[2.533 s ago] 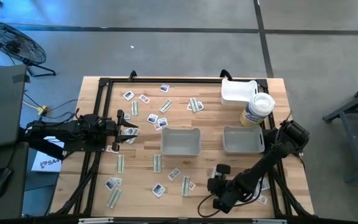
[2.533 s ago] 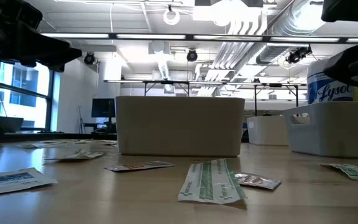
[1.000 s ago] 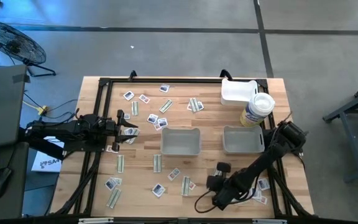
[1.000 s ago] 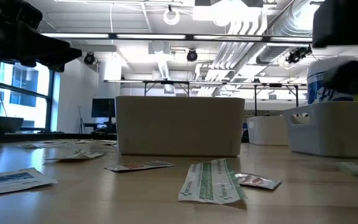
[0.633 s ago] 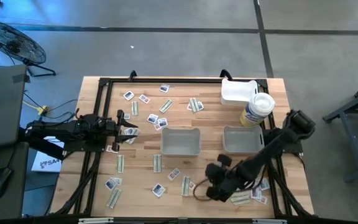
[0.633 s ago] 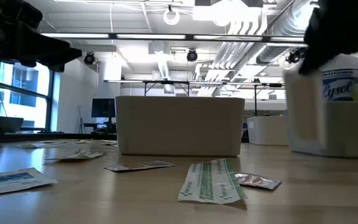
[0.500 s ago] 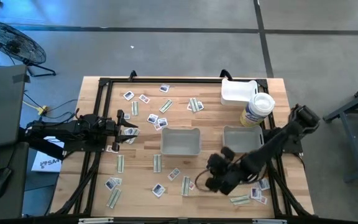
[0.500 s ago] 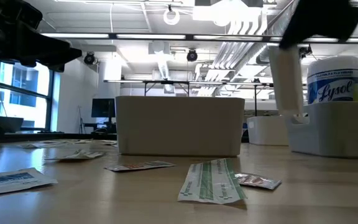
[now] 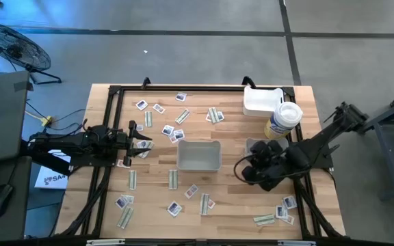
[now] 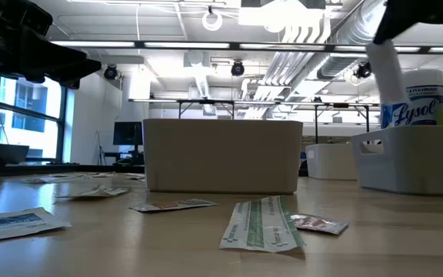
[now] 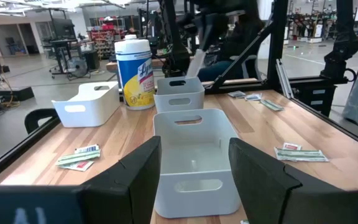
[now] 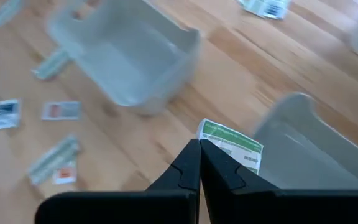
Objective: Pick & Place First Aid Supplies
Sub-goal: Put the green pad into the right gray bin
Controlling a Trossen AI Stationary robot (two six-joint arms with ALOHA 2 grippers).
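The first aid supplies are small flat packets, squarish white ones [image 9: 174, 134] and long pale green strips [image 9: 172, 179], scattered flat on the wooden table. My right gripper [image 9: 250, 171] hangs over the near left corner of the right grey tray [image 9: 254, 144], shut on one green-and-white strip [image 12: 232, 147]. In the low view that strip [image 10: 391, 81] hangs beside the bottle. My left gripper [image 9: 145, 143] waits open at the table's left side, pointing level at the middle grey tray [image 11: 194, 158], touching nothing. My right gripper pinches one end of the strip [image 12: 210, 134] between its two fingertips. The fingers slant down from above. The strip is lifted clear of the table and hangs below the gripper, slightly tilted, its free end [image 10: 400, 121] lowest.
A white round-lidded bottle [image 9: 284, 119] and a white tray [image 9: 260, 100] stand at the back right. The middle grey tray [image 9: 198, 155] stands at the table's centre. A few packets [image 9: 282, 208] lie near the front right corner. A black frame [image 9: 113, 92] borders the table.
My right gripper has risen from the table near the front edge and travelled toward the far edge to the right tray, rolling its wrist on the way. It stays shut on the strip, which has been lifted clear of the table and now hangs below it.
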